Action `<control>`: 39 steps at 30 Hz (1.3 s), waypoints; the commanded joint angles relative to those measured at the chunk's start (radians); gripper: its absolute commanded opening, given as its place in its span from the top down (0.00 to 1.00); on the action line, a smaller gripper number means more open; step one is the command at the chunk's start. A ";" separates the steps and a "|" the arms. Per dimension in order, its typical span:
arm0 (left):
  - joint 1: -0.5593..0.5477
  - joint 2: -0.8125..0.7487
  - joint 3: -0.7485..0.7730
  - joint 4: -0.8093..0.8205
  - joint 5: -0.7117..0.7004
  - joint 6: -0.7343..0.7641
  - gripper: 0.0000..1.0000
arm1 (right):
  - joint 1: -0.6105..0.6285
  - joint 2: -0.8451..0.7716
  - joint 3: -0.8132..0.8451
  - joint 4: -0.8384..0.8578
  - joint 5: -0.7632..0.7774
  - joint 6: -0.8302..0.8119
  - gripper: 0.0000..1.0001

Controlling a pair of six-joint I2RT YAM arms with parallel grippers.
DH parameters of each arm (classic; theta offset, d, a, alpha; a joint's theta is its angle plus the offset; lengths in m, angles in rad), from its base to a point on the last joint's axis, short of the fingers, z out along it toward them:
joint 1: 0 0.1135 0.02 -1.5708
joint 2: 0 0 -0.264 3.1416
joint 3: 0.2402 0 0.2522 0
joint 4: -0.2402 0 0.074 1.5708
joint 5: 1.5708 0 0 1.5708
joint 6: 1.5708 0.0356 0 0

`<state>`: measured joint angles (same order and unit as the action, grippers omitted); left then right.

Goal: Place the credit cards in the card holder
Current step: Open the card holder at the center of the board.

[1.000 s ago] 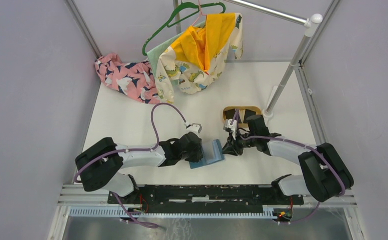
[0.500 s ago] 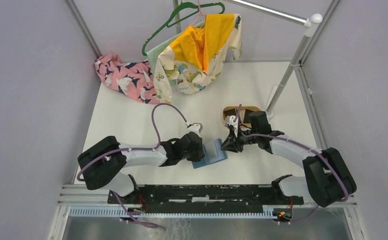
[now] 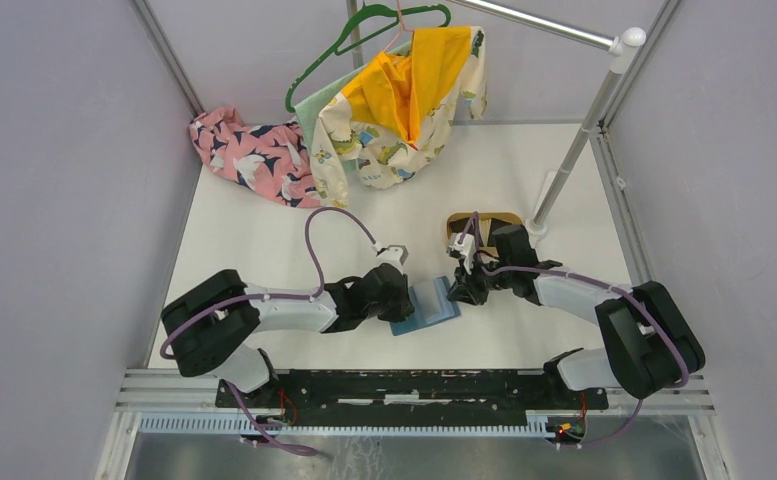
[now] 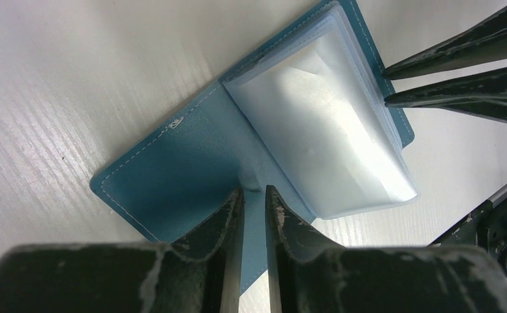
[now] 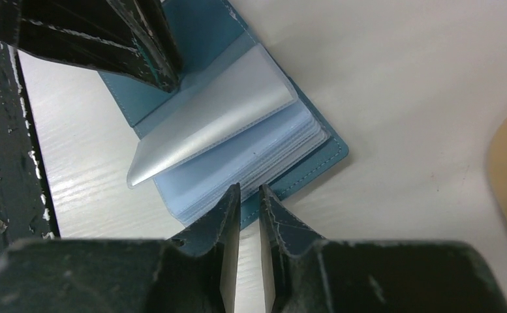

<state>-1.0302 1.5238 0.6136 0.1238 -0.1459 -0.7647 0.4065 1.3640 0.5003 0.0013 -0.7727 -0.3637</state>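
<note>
Table (image 3: 264,240): white; we find the card holder (image 3: 426,306) lying open toward the near edge.
Left tool (image 4: 254,192): nearly together, tips on its teal cover.
Right tool (image 5: 248,189): nearly together, tips at the clear sleeves (image 5: 237,163).

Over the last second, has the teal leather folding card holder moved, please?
Yes: the card holder slid slightly right, nearer the tan oval wooden tray.
</note>
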 commanded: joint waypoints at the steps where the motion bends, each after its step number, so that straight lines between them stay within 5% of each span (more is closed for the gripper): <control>1: -0.009 0.035 -0.006 -0.014 0.012 -0.022 0.76 | 0.022 0.029 0.033 0.000 0.042 -0.012 0.79; 30: -0.010 0.057 -0.029 0.114 0.104 -0.041 0.74 | 0.046 0.099 0.028 0.097 -0.152 0.148 0.77; 39: -0.008 -0.040 -0.042 0.141 0.176 -0.090 0.54 | 0.036 0.119 0.035 0.106 -0.170 0.147 0.75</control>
<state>-1.0294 1.5452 0.5846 0.2607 -0.0368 -0.7994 0.4488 1.4704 0.5087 0.0673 -0.9024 -0.2302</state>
